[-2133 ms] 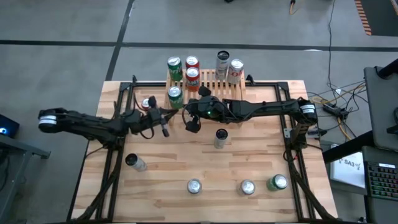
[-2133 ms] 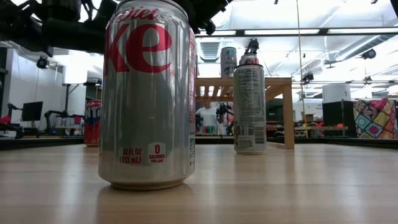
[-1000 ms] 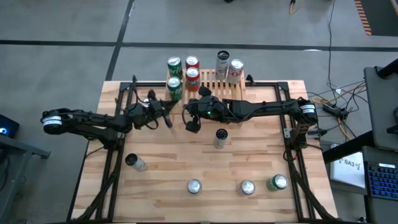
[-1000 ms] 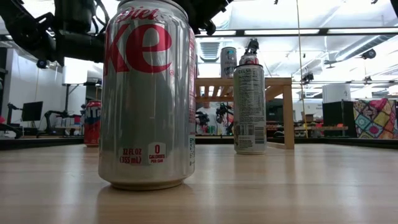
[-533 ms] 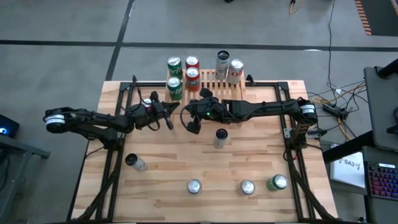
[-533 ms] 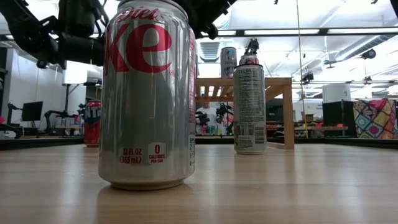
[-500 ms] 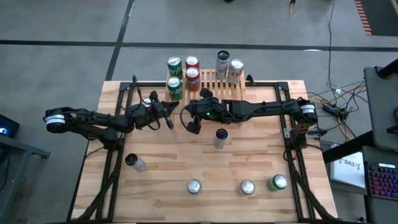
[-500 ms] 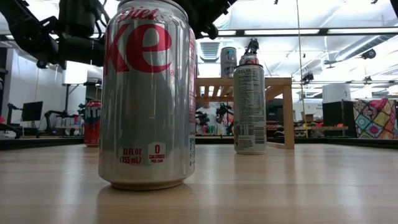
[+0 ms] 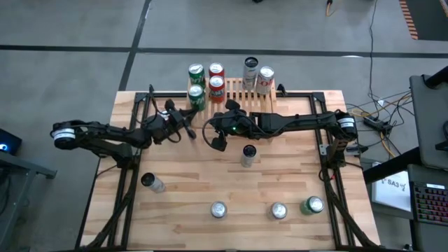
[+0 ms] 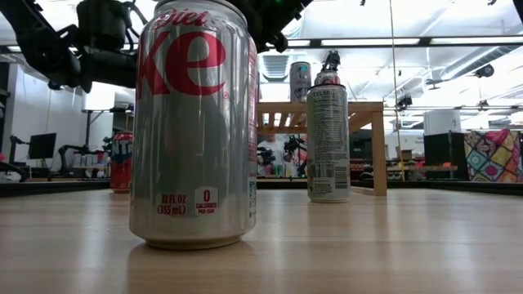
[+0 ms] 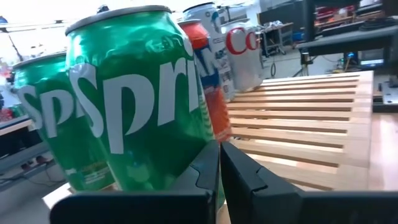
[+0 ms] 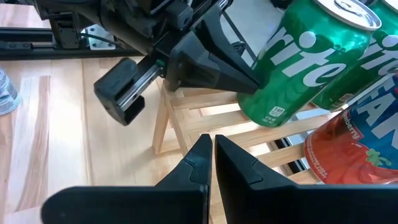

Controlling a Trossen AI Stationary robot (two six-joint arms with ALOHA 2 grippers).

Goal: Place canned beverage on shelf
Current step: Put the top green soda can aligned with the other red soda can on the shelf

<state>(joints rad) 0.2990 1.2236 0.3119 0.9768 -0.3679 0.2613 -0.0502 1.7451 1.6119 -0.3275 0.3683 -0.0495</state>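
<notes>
The shelf point(image 9: 241, 94), a low light-wood slatted rack, stands at the table's far edge and carries several cans. A green canned beverage point(image 9: 197, 95) stands upright on its near left corner point(image 12: 186, 106), with a second green can behind it. My left gripper point(image 9: 190, 126) is shut, level, right at this can point(image 11: 137, 93). My right gripper point(image 9: 214, 138) hangs shut over the table just in front of that shelf corner point(image 12: 211, 138), tilted down, with nothing between its fingers. My left gripper point(image 11: 219, 148) has its shut fingertips point(image 12: 245, 78) against the green can's side wall, low down point(image 12: 261, 93). The fingers come level from the table's near left. The can stands upright on the shelf's slats.
Two red cans point(image 9: 216, 78) and two silver cans point(image 9: 257, 72) share the shelf; its right half shows bare slats point(image 11: 298, 124). On the table are a tall silver can point(image 9: 248, 155), a second tall can point(image 9: 152, 183) and three cans near the front edge point(image 9: 278, 210), one filling the low view point(image 10: 192, 122).
My left gripper has turned a little toward the shelf, still shut against the green can. The can has been pushed a little back, toward the green can behind it.
</notes>
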